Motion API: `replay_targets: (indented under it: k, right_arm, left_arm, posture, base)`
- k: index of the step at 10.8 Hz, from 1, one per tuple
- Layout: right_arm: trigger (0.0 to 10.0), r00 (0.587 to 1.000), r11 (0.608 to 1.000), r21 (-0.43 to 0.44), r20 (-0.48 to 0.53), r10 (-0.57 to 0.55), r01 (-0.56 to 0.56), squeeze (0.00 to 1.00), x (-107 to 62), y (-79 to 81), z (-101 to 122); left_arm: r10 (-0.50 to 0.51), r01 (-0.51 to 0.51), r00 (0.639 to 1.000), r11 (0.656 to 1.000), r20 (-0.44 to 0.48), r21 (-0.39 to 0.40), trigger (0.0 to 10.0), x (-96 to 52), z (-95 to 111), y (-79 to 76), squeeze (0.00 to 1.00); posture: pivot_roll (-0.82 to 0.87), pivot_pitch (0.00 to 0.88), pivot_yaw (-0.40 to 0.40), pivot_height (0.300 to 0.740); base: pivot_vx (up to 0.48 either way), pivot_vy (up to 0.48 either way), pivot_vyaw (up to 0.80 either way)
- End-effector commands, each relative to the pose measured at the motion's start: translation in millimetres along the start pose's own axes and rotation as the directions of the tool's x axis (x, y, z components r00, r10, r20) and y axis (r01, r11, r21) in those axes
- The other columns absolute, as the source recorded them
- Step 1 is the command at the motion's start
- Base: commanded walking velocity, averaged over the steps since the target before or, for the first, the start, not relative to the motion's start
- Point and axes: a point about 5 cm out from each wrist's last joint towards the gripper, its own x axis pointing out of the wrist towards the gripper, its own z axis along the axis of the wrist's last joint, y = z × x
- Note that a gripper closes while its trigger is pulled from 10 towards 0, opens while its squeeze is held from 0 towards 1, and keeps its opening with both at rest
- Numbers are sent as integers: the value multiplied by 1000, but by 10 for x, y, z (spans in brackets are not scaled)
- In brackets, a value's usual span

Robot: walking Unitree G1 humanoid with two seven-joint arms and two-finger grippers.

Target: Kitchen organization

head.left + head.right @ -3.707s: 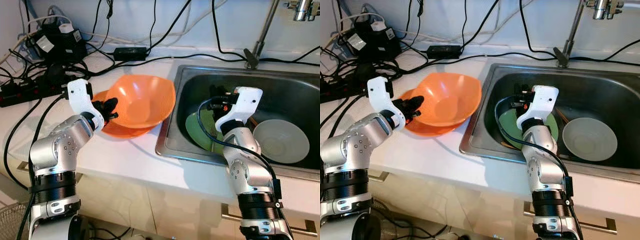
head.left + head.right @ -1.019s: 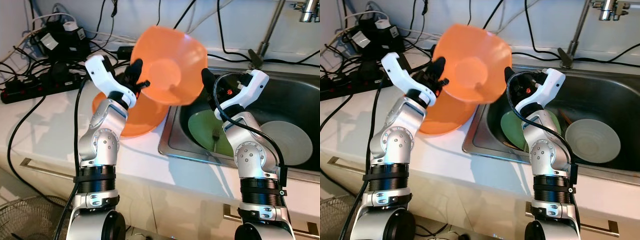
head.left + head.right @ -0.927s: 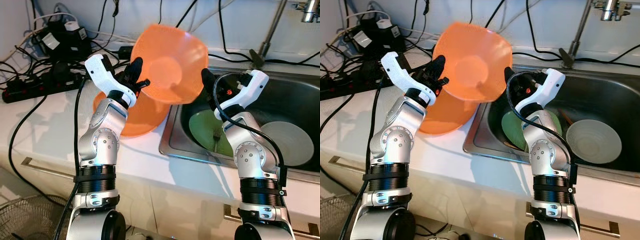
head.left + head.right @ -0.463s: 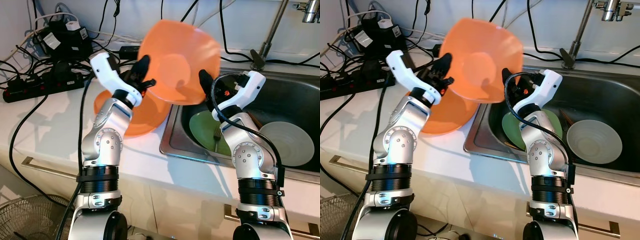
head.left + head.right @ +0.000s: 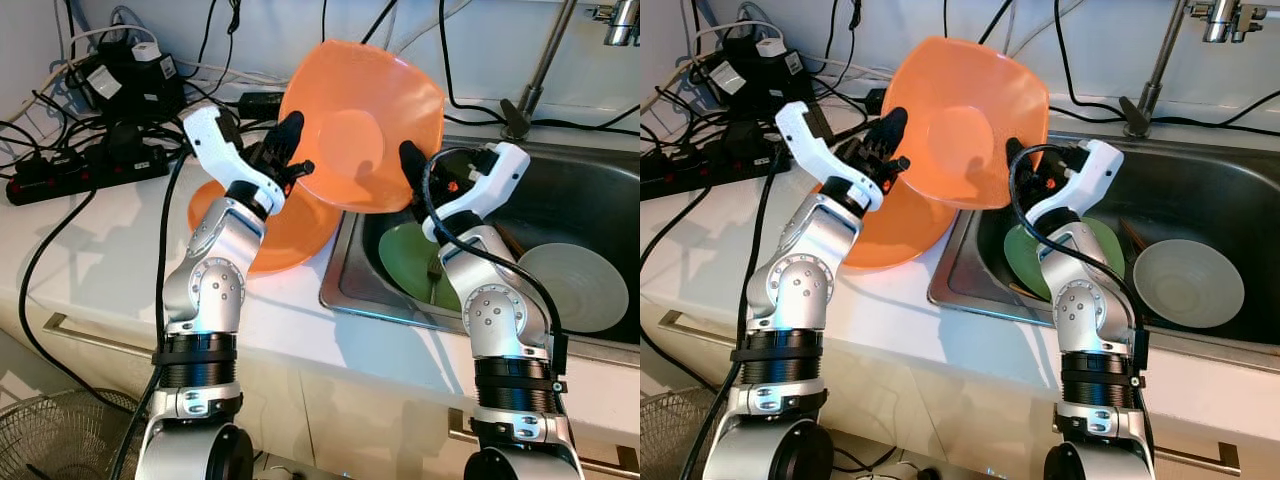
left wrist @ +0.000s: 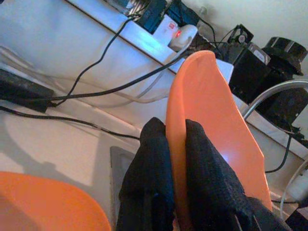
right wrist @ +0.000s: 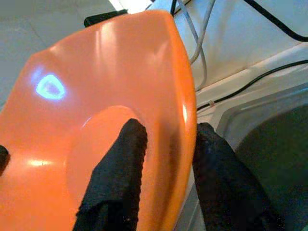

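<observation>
An orange bowl (image 7: 96, 120) is seen close up and tilted, its glossy inside catching two patches of light. The right hand (image 7: 163, 178) straddles the bowl's rim: one black finger (image 7: 115, 173) lies inside against the bowl's flat bottom, the other outside the rim, and they seem not quite pressed to it. Behind the bowl run a pale cable (image 7: 199, 29) and a black cable (image 7: 274, 19) along the white wall, above the counter (image 7: 269, 67) edge.
</observation>
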Motion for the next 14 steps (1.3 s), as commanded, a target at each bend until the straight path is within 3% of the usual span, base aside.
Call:
replay_targets:
  k: [1,5,7,8,14]
  right_arm:
    - [0,1000,1000,22,-11,-1,1,0,-7,3,-24]
    - [0,1000,1000,29,-6,-5,6,0,-17,-13,-3]
    - [0,1000,999,41,-6,0,0,0,-13,-5,-8]
    - [0,1000,998,60,-4,4,-3,0,-7,1,-7]
    - [0,994,976,212,86,-60,41,0,20,-82,153]
  left_arm:
    - [-38,38,999,999,21,29,10000,7,53,-68,0]
    - [-42,42,999,998,2,53,10000,15,11,-76,0]
    - [-38,40,999,993,-17,108,10000,20,-11,-72,0]
    - [-44,49,998,990,-41,131,10000,17,-56,-75,1000]
    - [-44,69,991,976,-124,206,10000,-20,-189,-69,1000]
  posture:
    - [50,0,82,740]
    - [44,0,86,740]
    - [45,0,88,740]
    - [46,0,89,740]
    - [40,0,97,740]
  base:
    - [0,0,0]
    - [0,0,0]
    - [0,0,0]
    - [0,0,0]
    - [0,0,0]
